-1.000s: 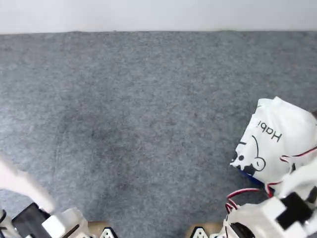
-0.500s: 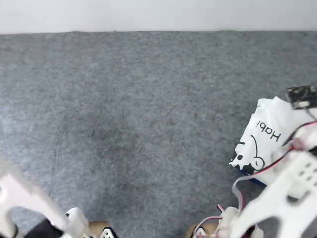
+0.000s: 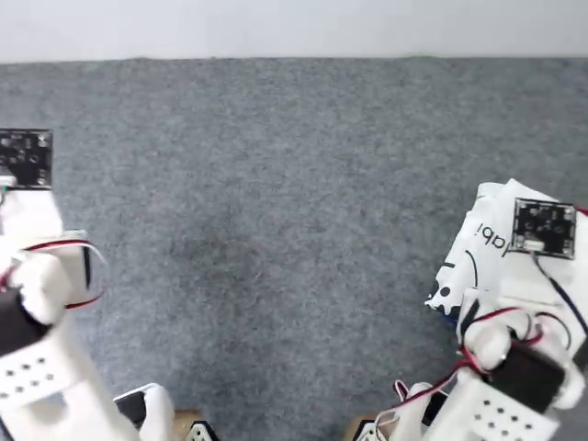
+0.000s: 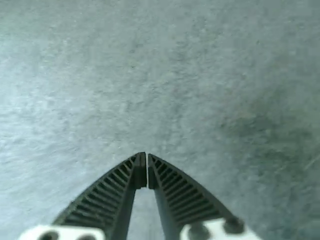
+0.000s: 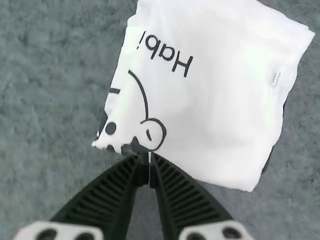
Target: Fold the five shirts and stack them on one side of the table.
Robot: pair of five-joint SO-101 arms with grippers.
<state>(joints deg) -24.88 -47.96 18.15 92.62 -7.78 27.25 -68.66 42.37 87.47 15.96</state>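
A folded white shirt (image 3: pixel 491 257) with a black drawing lies at the table's right side, on top of other folded shirts whose dark and blue edges peek out beneath. The right wrist view has the white shirt (image 5: pixel 210 90) flat below my right gripper (image 5: pixel 144 160), which is shut and empty, its tips over the shirt's near edge. The right arm (image 3: pixel 514 367) stands over that pile. At the left side of the table the left arm (image 3: pixel 37 303) is raised. My left gripper (image 4: pixel 146 162) is shut and empty above bare grey mat.
A grey felt mat (image 3: pixel 276 202) covers the table up to a white wall at the back. The mat's middle and left lie bare. The arm bases sit at the front edge.
Both arms have risen from low at the front edge into the view: the left arm up along the left side, the right arm over the shirt pile. The shirt has not moved.
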